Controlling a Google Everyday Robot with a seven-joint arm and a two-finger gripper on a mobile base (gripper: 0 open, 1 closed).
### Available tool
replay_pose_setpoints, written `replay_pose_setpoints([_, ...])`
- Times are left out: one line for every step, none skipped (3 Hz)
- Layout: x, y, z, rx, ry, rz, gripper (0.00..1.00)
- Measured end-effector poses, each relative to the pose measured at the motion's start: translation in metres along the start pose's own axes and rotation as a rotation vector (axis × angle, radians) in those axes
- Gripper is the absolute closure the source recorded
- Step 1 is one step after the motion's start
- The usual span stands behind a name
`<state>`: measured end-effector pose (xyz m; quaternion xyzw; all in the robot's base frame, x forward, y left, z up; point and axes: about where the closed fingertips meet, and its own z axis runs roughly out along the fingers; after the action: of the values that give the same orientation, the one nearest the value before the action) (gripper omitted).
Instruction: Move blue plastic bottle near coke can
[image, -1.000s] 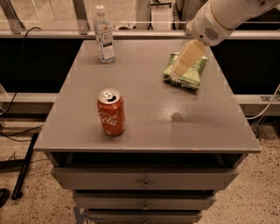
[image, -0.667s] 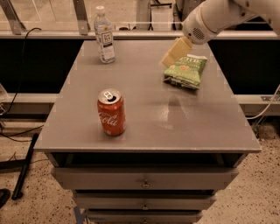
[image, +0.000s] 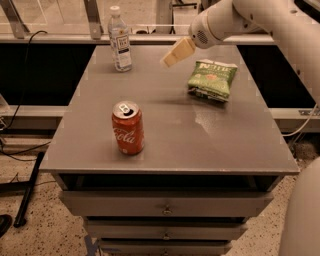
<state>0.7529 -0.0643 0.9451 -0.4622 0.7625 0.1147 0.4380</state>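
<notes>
The blue plastic bottle (image: 120, 39), clear with a white cap and a blue-and-white label, stands upright at the far left corner of the grey table (image: 210, 145). The coke can (image: 128, 128), red with a silver top, stands near the front left of the table. My gripper (image: 176, 53) hangs above the far middle of the table, to the right of the bottle and apart from it. It holds nothing that I can see.
A green chip bag (image: 212, 79) lies on the table's right side, just right of the gripper. Drawers (image: 165, 205) sit under the tabletop. A railing and cables run behind and to the left of the table.
My gripper has moved left, from above the green chip bag to the far middle of the table, closer to the bottle. The bottle, can and bag have not moved.
</notes>
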Motion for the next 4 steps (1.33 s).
replay_pose_setpoints([-0.02,0.002,0.033,-0.002,-0.09,0.037,0.0])
replay_pose_setpoints([-0.039,0.005,0.066,-0.002,-0.189,0.058,0.0])
replay_pose_setpoints([-0.072,0.012,0.098,-0.026,-0.284,0.043,0.0])
replay_pose_setpoints([-0.09,0.014,0.114,-0.037,-0.326,0.034,0.0])
